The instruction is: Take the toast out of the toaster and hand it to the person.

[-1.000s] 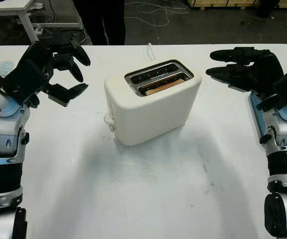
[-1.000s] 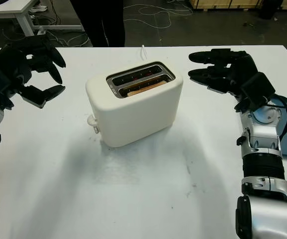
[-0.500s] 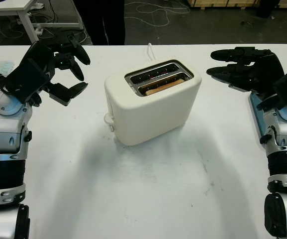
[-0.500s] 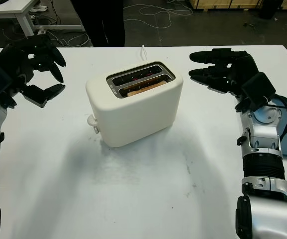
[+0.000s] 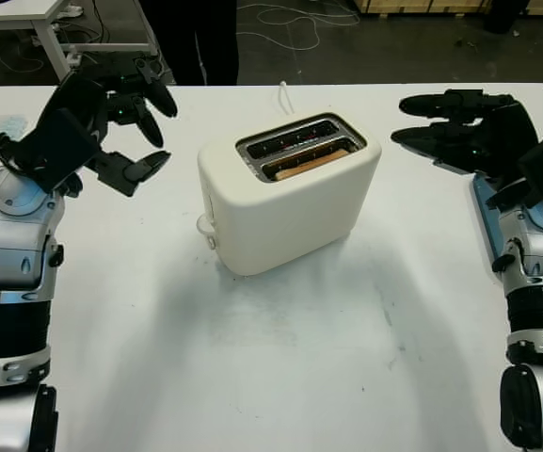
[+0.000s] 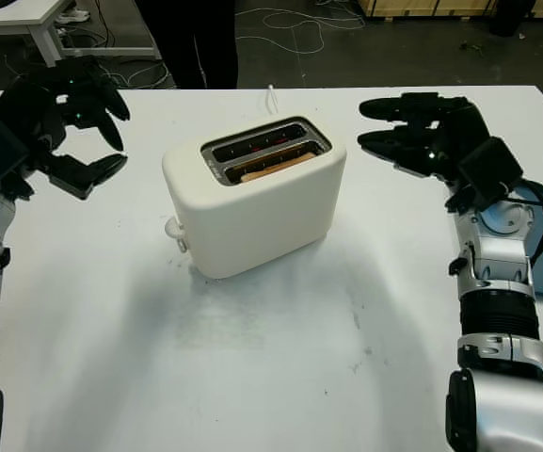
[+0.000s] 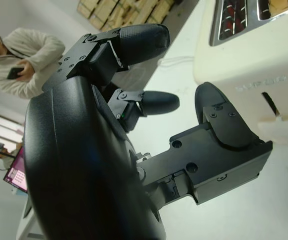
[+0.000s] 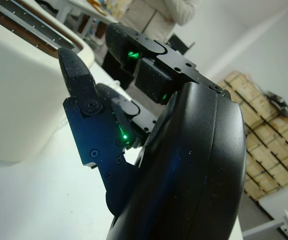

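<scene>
Since a second ago the left hand (image 5: 111, 118) has lifted slightly and tipped its fingers more toward the toaster (image 5: 288, 191); everything else stays put. One toaster with two slots, one toast (image 5: 311, 164) in the nearer slot (just its top edge shows, the rest is sunk inside). Both hands are holding nothing, the right hand (image 5: 459, 127) hovering off the toaster's other side. Toast sits between them, well apart from both. A person's dark legs (image 5: 188, 38) stand beyond the table (image 5: 280, 358), cut off above.

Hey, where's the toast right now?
The toast sits in the toaster's nearer slot, mid-table in the left eye view, between the left hand and the right hand.
</scene>
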Controlling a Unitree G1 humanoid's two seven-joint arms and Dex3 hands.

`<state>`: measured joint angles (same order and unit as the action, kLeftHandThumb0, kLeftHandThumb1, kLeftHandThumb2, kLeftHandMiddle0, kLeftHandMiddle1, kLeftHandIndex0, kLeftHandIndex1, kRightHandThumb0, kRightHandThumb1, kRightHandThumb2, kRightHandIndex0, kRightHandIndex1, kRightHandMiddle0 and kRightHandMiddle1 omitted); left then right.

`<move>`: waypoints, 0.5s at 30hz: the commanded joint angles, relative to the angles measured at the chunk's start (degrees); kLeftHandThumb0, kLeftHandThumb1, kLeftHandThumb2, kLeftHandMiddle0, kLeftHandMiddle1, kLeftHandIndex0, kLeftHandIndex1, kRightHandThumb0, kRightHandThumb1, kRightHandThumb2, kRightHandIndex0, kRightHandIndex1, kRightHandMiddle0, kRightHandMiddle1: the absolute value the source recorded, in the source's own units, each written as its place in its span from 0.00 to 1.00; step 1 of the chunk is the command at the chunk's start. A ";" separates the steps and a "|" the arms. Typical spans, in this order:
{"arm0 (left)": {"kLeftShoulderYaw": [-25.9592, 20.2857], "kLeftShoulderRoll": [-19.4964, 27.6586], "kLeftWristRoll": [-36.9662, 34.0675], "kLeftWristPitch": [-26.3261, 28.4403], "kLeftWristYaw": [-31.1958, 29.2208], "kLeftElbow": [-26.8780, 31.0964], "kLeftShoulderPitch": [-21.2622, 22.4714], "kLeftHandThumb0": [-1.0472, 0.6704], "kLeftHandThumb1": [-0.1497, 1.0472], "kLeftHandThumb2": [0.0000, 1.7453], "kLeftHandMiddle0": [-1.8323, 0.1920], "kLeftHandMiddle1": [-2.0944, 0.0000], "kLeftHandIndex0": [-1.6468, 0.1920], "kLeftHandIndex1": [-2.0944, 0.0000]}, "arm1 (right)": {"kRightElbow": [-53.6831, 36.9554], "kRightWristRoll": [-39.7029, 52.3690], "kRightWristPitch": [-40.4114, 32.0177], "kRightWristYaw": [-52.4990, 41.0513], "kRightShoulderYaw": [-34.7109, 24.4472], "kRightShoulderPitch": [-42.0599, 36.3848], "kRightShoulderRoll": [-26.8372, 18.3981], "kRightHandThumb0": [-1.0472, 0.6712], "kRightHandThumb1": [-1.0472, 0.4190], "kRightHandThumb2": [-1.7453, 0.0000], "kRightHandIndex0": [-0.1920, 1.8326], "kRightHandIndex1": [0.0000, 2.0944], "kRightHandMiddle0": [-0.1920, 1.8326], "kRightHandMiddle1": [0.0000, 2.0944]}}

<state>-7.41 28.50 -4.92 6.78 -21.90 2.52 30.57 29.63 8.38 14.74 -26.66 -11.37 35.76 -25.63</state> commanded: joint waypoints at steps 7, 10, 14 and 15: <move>0.56 0.12 0.41 1.79 0.04 1.86 -0.36 0.78 0.15 0.78 0.61 0.24 0.62 0.28 | -1.33 -0.06 0.37 0.77 -0.17 -0.99 -0.53 0.42 0.19 1.00 0.65 0.00 0.60 0.00; 0.49 0.24 0.29 2.50 -0.12 2.69 -0.55 0.78 0.17 0.76 0.61 0.24 0.62 0.29 | -1.57 0.39 -0.28 0.59 -0.34 -0.93 -0.52 0.42 0.19 1.00 0.65 0.00 0.60 0.00; 0.64 0.52 0.51 4.35 -0.15 3.94 -0.70 0.78 0.19 0.75 0.62 0.24 0.63 0.29 | -1.39 0.20 -0.76 0.62 -0.25 -0.58 -0.74 0.42 0.20 1.00 0.65 0.00 0.61 0.00; 0.60 0.48 0.46 4.66 -0.14 4.04 -0.72 0.79 0.20 0.74 0.62 0.24 0.63 0.29 | -1.20 -0.04 -0.56 0.64 -0.14 -0.45 -0.84 0.42 0.20 1.00 0.65 0.00 0.61 0.00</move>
<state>-7.26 28.51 -4.92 10.58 -21.91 5.96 30.47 28.56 8.25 14.74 -26.14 -11.40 35.41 -25.66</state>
